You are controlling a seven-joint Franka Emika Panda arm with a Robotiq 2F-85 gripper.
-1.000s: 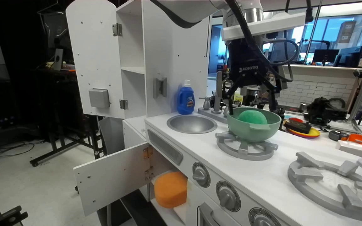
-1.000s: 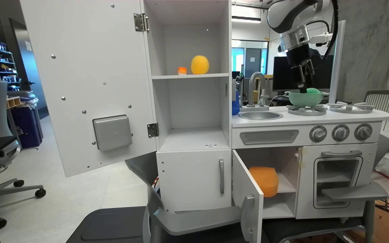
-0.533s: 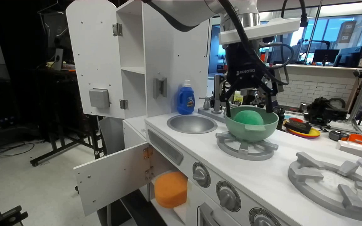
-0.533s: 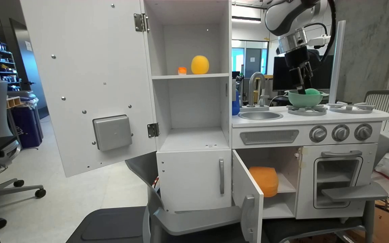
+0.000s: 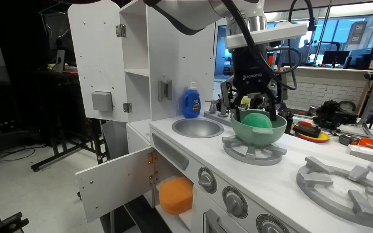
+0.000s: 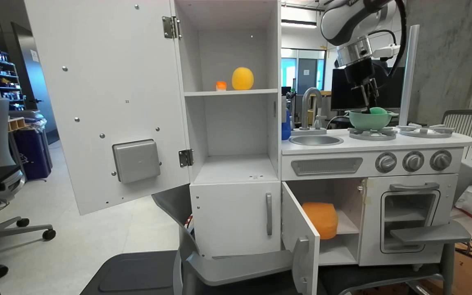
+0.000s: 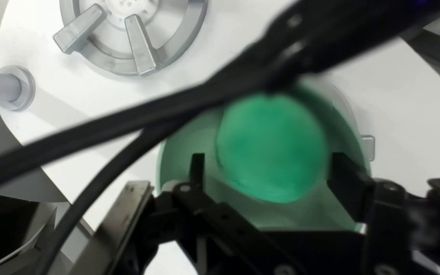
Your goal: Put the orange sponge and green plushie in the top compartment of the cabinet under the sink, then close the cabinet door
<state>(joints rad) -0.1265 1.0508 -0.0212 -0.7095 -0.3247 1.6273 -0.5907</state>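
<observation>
The jaws point down into the bowl (image 5: 254, 139) and are spread wide, with the green plushie (image 7: 273, 152) between them. In the wrist view a gap shows on one side of it; the other side is too blurry to be sure, but it does not look squeezed. I think they stand like this so they can pinch its fat middle and lift it out. The plushie is round, and the bowl likely stops it from rolling off. The bowl also leaves little room, so the jaws might bump it.

The bowl sits on a burner (image 5: 251, 153) on the white desk (image 5: 280, 181), which lifts it up and may make it easy to reach from above. Along the desk is the sink (image 5: 197, 127), and under that is the cabinet (image 6: 351, 198). Its door (image 5: 118, 183) is swung out wide, I guess to leave the way in free for the plushie. The orange sponge (image 6: 322, 220) is in the top part (image 6: 316, 190) and seems to rest on the shelf (image 6: 346, 225), right by the front, so that job looks done. Maybe it needs a push back before the door can close
</observation>
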